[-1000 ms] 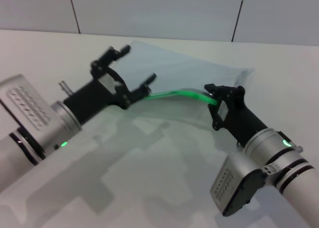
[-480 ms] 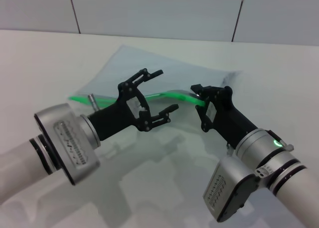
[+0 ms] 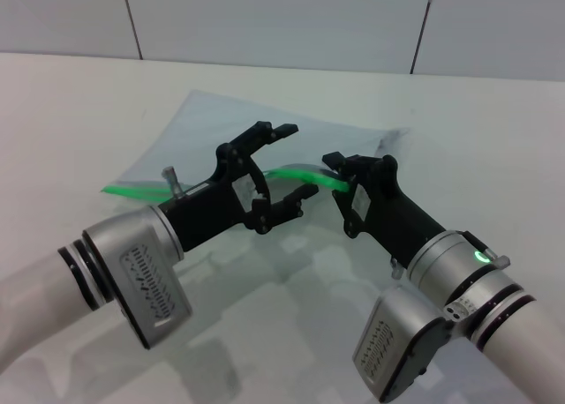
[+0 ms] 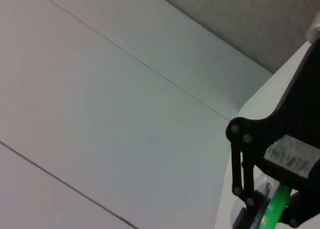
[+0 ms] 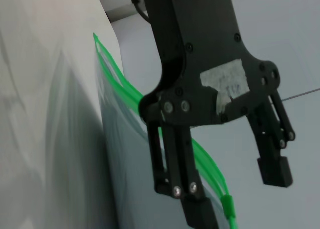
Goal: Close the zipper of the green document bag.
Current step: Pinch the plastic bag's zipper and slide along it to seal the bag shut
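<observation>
The green document bag [image 3: 203, 135] lies flat on the white table, a pale translucent pouch, with its near edge lifted at the right end. Its zipper [image 3: 132, 191], a bright green strip, runs along that near edge. My right gripper [image 3: 335, 168] is shut on the raised right part of the green strip. My left gripper [image 3: 297, 160] hangs open just left of it, its fingers straddling the strip without touching it. The right wrist view shows the left gripper [image 5: 237, 194] open over the zipper [image 5: 120, 86], with the small slider tab [image 5: 228, 206] below it. The left wrist view shows the right gripper [image 4: 270, 209] holding green plastic.
The white table [image 3: 71, 113] reaches back to a pale panelled wall [image 3: 265, 16]. Both forearms cross the near part of the table, close together. Nothing else stands on the surface.
My right gripper has moved left with the green edge, dragging the bag leftward. My left arm swung in from the far left and now sits open right beside the right gripper.
</observation>
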Robot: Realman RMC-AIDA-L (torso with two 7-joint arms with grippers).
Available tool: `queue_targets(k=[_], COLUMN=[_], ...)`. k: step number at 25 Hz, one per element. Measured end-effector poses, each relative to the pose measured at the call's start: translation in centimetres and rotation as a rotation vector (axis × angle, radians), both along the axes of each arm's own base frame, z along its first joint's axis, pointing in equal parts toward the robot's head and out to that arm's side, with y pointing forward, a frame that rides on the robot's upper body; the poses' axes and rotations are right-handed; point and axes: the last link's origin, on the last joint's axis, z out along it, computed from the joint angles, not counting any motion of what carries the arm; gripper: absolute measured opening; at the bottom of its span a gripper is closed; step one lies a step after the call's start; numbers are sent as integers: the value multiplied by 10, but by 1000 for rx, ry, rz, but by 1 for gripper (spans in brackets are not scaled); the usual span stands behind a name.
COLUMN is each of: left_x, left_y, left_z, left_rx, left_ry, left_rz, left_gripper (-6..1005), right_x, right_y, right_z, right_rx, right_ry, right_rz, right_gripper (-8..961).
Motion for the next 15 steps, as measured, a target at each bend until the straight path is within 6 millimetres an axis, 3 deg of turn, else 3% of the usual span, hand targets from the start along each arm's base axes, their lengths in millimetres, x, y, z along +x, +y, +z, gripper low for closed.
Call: queue_targets(k=[14,15], left_x=[5,4], left_y=[-2,-2], left_z=[-3,-3], left_rx=[31,32], left_ry=[44,47], left_rz=[-64,-64], left_gripper=[762,717], right_x=[0,0], right_y=[0,0], right_z=[0,0], right_rx=[0,0], right_ry=[0,0], right_rz=[2,2], right_gripper=[52,52])
